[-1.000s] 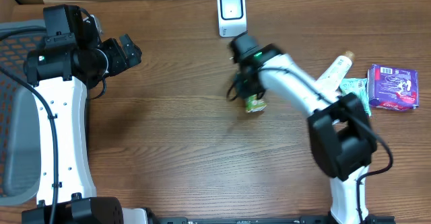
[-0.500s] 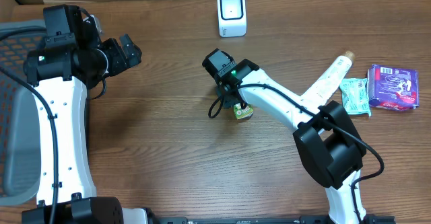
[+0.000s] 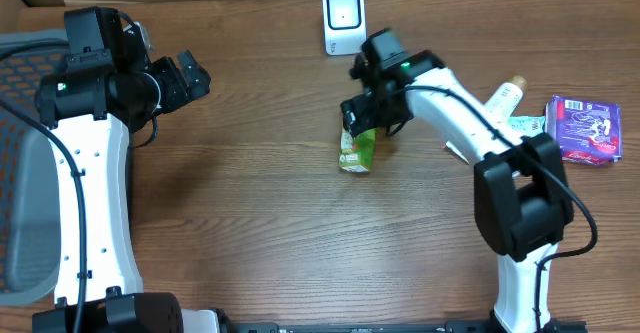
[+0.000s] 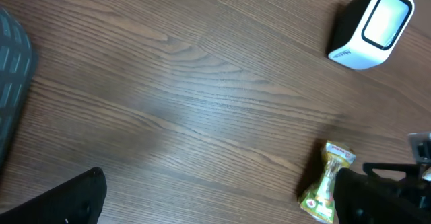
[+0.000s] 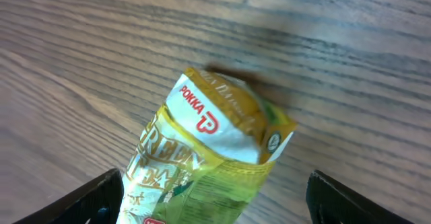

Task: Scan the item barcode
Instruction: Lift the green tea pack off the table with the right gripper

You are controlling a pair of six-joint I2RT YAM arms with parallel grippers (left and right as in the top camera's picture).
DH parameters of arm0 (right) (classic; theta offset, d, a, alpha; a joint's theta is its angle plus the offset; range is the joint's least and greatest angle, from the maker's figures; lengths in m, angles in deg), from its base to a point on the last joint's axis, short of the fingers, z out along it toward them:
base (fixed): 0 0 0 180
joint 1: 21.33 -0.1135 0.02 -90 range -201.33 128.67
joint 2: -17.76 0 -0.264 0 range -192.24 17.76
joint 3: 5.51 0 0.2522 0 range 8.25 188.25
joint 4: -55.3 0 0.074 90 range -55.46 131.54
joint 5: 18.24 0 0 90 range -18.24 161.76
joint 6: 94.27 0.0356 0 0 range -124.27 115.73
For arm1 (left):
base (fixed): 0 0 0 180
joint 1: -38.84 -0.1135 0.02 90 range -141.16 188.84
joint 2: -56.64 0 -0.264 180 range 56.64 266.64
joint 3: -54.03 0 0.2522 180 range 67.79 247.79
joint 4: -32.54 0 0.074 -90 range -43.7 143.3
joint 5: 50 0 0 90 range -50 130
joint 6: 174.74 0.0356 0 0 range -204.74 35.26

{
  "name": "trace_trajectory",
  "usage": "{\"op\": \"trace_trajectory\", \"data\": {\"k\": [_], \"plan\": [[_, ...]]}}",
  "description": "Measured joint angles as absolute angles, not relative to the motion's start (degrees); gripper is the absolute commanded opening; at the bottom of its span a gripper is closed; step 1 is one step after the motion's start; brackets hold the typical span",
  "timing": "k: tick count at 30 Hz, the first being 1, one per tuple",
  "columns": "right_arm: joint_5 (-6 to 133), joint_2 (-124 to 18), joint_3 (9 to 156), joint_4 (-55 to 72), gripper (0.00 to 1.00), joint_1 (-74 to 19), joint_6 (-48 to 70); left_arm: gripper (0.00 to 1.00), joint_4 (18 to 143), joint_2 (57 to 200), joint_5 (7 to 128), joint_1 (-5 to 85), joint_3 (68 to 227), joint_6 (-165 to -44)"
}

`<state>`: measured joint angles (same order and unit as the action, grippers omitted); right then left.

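Lying loose on the wooden table (image 3: 250,203), at 6 o'clock from the white scanner (image 3: 343,20): a crumpled green-and-yellow pouch (image 3: 357,151). Just at its 12 o'clock end, the right gripper (image 3: 368,118), jaws spread wide, fingers (image 5: 101,194) flanking the pouch and gripping nothing. Over at 9 o'clock, well apart, the left gripper (image 3: 188,76), likewise splayed fully, nothing between its jaws. Along the 3 o'clock edge, a tube (image 3: 500,103), a green packet (image 3: 526,135) and a purple packet (image 3: 583,128).
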<state>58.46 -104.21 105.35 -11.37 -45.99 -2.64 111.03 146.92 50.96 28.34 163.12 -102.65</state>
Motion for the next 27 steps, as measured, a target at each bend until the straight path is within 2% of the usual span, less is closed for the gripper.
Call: {"op": "trace_trajectory", "data": {"k": [5,12,16,20,22,24,27], "plan": [[53.3,-104.2,102.7,-8.6,0.93,-46.0,-2.2,1.0,111.0,146.9,51.0,28.3,163.1,-102.7],[56.3,-104.2,98.3,-3.8,0.9,-47.3,8.0,0.99,111.0,146.9,51.0,28.3,163.1,-102.7],[57.7,-104.2,97.8,-2.3,0.75,-47.3,11.5,1.0,111.0,146.9,51.0,28.3,163.1,-102.7],[58.6,-104.2,97.8,-0.9,0.55,-47.3,12.9,1.0,111.0,146.9,51.0,28.3,163.1,-102.7],[58.9,-104.2,97.8,-0.4,0.42,-47.2,13.2,1.0,111.0,146.9,51.0,28.3,163.1,-102.7],[58.7,-103.9,97.8,0.0,0.35,-47.2,13.7,1.0,111.0,146.9,51.0,28.3,163.1,-102.7],[58.9,-103.3,97.8,0.0,0.33,-47.2,13.9,0.99,111.0,146.9,51.0,28.3,163.1,-102.7]]}}
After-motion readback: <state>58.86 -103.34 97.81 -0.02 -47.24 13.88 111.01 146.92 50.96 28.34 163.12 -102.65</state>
